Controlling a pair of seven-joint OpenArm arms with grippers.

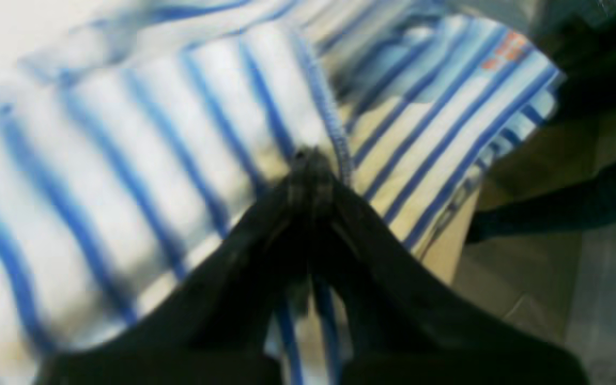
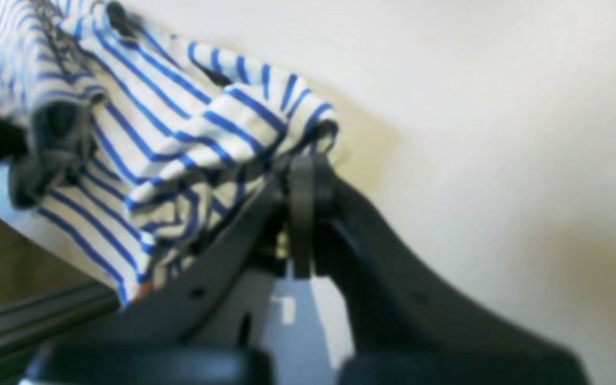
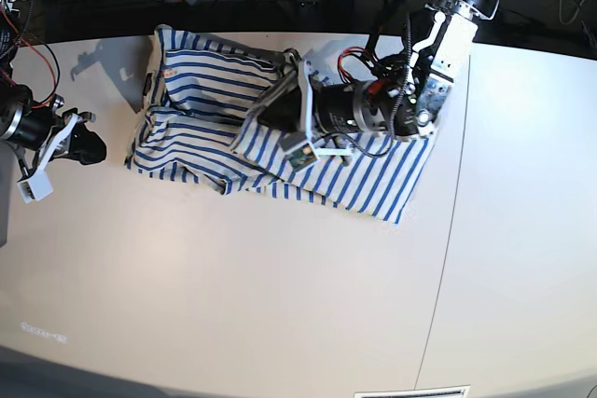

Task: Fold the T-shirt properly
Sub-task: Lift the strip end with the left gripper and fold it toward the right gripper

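The near half of the pale, smooth table (image 3: 280,305) lies bare up to its front edge. Beyond it, toward the far edge and left of centre, the soft white T-shirt with narrow blue stripes (image 3: 373,179) lies rumpled and partly bunched, one end reaching nearly to the far edge. The left end effector (image 3: 264,120), black and narrow-fingered, is raised over the middle of the garment with its jaws closed on a fold of the striped cloth, beside a stitched blue seam in the left wrist view. Close to the table's left edge, just clear of the shirt in the base view, the right end effector (image 3: 90,148) has its dark fingers pressed together; the right wrist view shows a bunched striped edge at its tips.
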